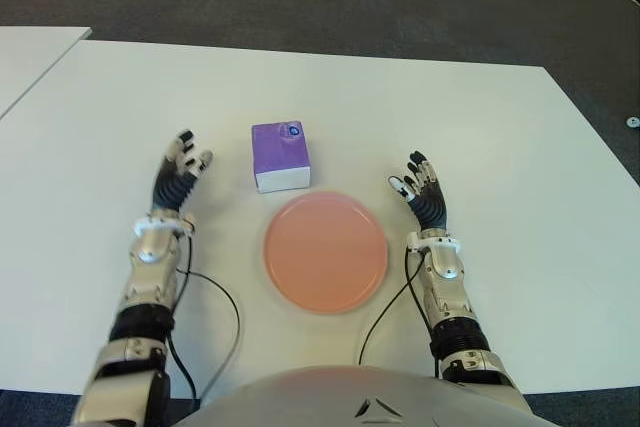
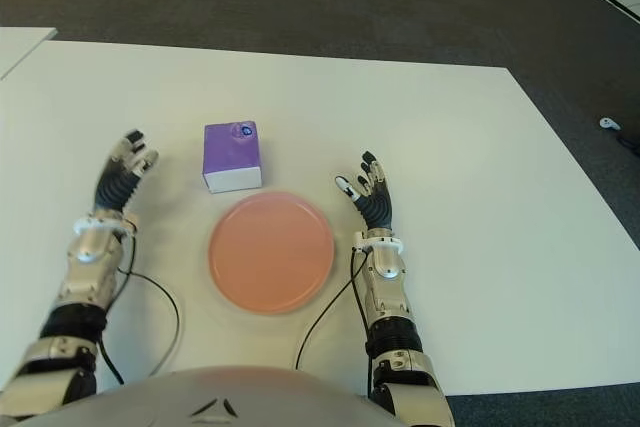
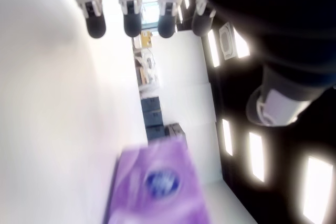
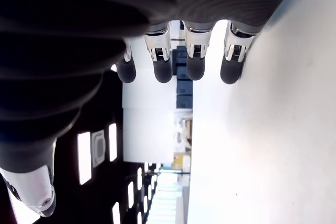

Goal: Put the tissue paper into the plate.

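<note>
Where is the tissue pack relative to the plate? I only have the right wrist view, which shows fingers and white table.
Observer: The purple tissue pack sits on the table just beyond the pink plate, not in it.
Operator: Is either hand holding it?
Observer: No. The left hand shows left of the pack with its fingers spread, apart from it.
Operator: And the right hand?
Observer: The right hand shows right of the plate, open, holding nothing.

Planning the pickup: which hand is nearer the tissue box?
Left. The left hand is just beside the tissue box; the right hand is farther, past the plate.
</note>
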`<control>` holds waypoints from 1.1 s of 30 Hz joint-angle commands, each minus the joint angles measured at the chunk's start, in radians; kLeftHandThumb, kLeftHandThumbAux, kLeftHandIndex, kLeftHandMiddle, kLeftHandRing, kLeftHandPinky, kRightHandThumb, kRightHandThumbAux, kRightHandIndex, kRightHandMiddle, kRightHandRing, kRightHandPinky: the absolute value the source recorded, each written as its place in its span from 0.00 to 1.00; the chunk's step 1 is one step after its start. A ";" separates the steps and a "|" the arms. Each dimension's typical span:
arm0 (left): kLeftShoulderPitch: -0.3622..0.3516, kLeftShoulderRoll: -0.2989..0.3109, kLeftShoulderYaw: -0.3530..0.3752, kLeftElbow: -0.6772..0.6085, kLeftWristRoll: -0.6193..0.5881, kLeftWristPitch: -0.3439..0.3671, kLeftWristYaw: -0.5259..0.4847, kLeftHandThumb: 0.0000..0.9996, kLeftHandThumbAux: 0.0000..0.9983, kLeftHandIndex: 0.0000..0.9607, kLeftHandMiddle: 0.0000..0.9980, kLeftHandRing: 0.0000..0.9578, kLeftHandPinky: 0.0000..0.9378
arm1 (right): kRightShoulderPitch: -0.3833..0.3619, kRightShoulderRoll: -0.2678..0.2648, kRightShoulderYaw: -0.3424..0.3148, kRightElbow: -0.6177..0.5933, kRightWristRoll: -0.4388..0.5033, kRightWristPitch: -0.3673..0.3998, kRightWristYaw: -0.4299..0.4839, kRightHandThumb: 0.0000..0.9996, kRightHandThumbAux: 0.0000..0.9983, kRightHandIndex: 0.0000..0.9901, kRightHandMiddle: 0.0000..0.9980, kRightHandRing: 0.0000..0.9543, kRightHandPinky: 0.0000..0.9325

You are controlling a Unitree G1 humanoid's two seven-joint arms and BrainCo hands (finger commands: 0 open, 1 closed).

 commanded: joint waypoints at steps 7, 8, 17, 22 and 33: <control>-0.193 0.127 -0.005 -0.019 0.102 -0.017 0.061 0.04 0.53 0.00 0.00 0.00 0.00 | 0.051 0.018 -0.002 0.163 0.011 0.037 0.015 0.01 0.64 0.00 0.00 0.00 0.00; -0.203 0.139 -0.013 -0.019 0.119 -0.030 0.063 0.05 0.52 0.00 0.00 0.00 0.00 | 0.047 0.017 -0.003 0.171 0.011 0.034 0.017 0.01 0.64 0.00 0.00 0.00 0.00; -0.319 0.247 -0.124 0.003 0.301 -0.137 0.054 0.11 0.48 0.00 0.00 0.00 0.00 | 0.024 0.015 -0.008 0.218 0.013 0.014 0.029 0.01 0.66 0.00 0.00 0.00 0.00; -0.364 0.272 -0.183 0.051 0.372 -0.170 0.056 0.11 0.49 0.00 0.00 0.00 0.00 | 0.014 0.016 -0.010 0.236 0.013 0.007 0.034 0.01 0.66 0.00 0.00 0.00 0.00; -0.483 0.274 -0.282 0.182 0.384 -0.209 -0.043 0.15 0.45 0.00 0.00 0.00 0.00 | 0.014 0.023 -0.002 0.237 0.004 0.001 0.027 0.00 0.64 0.00 0.00 0.00 0.00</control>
